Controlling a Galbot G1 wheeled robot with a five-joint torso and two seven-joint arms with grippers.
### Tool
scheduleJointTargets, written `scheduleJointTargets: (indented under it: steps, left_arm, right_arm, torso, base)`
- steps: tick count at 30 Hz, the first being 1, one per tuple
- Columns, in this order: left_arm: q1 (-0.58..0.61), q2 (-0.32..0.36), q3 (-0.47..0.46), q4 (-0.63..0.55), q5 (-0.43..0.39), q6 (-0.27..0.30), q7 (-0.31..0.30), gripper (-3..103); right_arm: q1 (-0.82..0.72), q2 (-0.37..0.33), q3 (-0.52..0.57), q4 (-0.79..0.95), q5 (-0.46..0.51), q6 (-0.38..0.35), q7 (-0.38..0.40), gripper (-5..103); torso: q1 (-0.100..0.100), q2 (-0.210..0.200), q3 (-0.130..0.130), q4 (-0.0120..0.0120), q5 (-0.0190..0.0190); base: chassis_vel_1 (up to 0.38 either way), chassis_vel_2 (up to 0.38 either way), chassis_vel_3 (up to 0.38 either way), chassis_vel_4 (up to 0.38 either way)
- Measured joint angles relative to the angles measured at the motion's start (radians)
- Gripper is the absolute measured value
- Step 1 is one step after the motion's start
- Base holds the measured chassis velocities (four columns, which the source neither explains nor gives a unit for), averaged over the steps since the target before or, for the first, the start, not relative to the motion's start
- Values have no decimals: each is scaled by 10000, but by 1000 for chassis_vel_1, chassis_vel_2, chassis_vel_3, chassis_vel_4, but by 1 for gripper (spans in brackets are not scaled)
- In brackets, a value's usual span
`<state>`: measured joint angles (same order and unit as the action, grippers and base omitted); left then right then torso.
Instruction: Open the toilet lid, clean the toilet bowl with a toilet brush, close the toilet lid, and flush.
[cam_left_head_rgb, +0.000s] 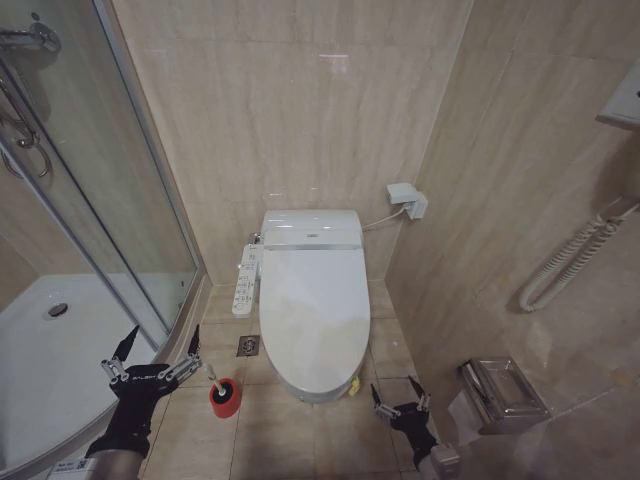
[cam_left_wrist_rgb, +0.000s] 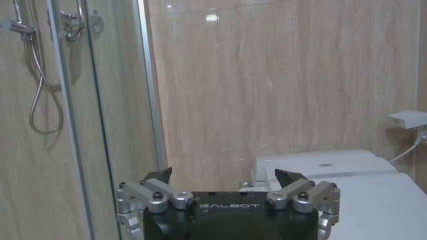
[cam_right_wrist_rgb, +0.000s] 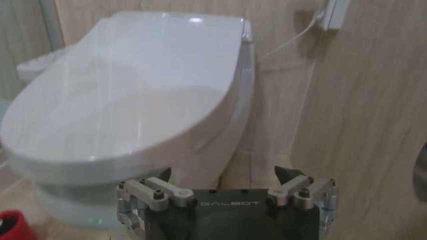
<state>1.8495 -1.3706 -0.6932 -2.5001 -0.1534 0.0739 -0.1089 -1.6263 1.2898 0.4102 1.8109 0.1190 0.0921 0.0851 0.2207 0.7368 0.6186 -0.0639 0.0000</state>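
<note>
Toilet lid (cam_left_head_rgb: 312, 300) sits down flat over the bowl. Toilet brush (cam_left_head_rgb: 222, 390) stands in its red cup on the floor, left of the toilet. Left gripper (cam_left_head_rgb: 158, 352) and right gripper (cam_left_head_rgb: 399, 394) hover low, fingers spread, grasping nothing.

The left hand (cam_left_head_rgb: 152, 358) hangs low over the floor on a black wrist, its two fingers (cam_left_wrist_rgb: 158, 176) spread wide apart and gripping nothing. The right hand (cam_left_head_rgb: 401, 398) hangs lower and farther right, also above the floor, with its fingers (cam_right_wrist_rgb: 288, 174) parted and nothing between them. Both arms reach forward and point ahead.
</note>
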Motion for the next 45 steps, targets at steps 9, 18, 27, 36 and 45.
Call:
scheduleJointTargets:
  steps: [9,18,27,36,45]
  left_arm:
    - [0,0,0,0,0,0,0,100]
    - [0,0,0,0,0,0,0,100]
    - [0,0,0,0,0,0,0,100]
    - [0,0,0,0,0,0,0,100]
    - [0,0,0,0,0,0,0,100]
  right_arm:
    - [562,-46,-584,-974,-134,150,16,100]
    - [1183,-125,-1235,-1859,-164,384,15,100]
    - [1989,-619,-1993,-2449,187,368,161,100]
    - [2668,-1025,-2654,-3176,468,439,186,100]
    - [3138,-1023,-3008,-3613,550,485,200,95]
  torso:
    - [0,0,0,0,0]
    - [0,0,0,-1,-1]
    - [0,0,0,1,-1]
    - [0,0,0,0,0]
    - [0,0,1,-8,-4]
  base:
    - [0,0,0,0]
    - [0,0,0,0]
    - [0,0,0,0]
    - [0,0,0,0]
    - [0,0,0,0]
